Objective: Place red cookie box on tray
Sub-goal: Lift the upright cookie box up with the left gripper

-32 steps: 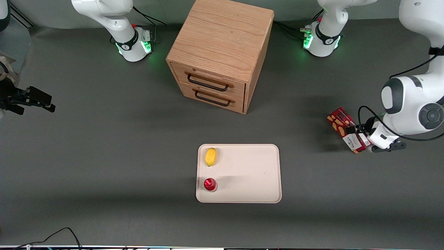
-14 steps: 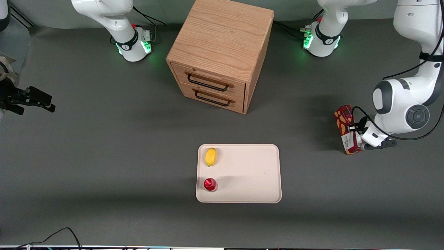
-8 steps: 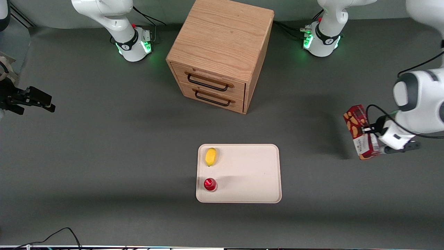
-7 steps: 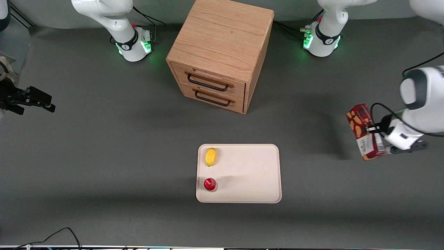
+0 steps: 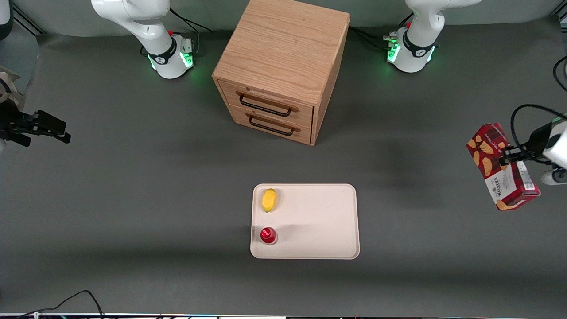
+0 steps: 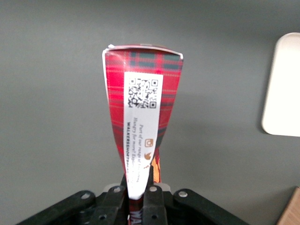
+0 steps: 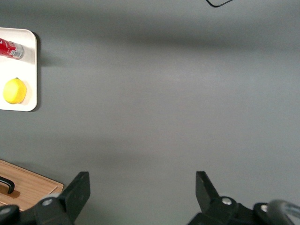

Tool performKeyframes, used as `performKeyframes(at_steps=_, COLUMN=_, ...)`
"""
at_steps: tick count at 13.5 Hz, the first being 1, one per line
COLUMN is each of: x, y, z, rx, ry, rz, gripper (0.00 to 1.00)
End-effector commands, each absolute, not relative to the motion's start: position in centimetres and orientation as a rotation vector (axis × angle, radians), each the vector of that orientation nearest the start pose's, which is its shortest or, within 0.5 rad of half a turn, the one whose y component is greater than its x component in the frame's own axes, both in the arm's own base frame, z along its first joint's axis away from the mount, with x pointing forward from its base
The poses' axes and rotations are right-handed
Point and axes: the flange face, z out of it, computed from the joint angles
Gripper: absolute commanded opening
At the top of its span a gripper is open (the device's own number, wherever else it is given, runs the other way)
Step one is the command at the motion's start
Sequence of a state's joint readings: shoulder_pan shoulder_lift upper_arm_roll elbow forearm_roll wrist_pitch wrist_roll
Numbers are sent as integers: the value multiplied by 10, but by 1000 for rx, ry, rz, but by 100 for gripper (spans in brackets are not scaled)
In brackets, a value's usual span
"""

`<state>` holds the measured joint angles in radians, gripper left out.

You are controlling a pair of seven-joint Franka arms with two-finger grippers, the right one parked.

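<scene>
The red cookie box (image 5: 500,166) hangs in the air at the working arm's end of the table, well clear of the table top, tilted, its cookie picture facing the front camera. My gripper (image 5: 514,156) is shut on it, fingers pinching its broad front and back faces; the wrist view shows the box (image 6: 140,122) rising from between the closed fingers (image 6: 152,199) of the gripper (image 6: 138,197). The cream tray (image 5: 319,221) lies flat on the table nearer the front camera than the drawer cabinet, far sideways from the box. One edge of the tray (image 6: 281,89) shows in the wrist view.
A yellow lemon (image 5: 269,200) and a small red-capped item (image 5: 268,235) sit on the tray's end toward the parked arm. A wooden two-drawer cabinet (image 5: 283,66) stands farther from the front camera than the tray. Grey mat (image 5: 421,230) lies between the box and the tray.
The gripper has lifted the red cookie box off the table and carried it higher and farther toward the working arm's end. The tray and its items have not moved.
</scene>
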<state>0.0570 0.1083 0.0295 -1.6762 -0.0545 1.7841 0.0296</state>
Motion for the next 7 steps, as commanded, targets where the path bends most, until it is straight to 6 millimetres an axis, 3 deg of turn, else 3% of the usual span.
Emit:
performKeyframes(at_steps=1, x=586, y=46, z=590, rx=-3218, ry=1, rz=-74, gripper=0)
performKeyframes(at_steps=4, x=578, y=45, z=632, rx=-3215, ry=18, rz=-111, gripper=0)
performKeyframes(at_steps=7, x=572, y=40, z=645, rx=-3215, ry=42, rz=-119, gripper=0)
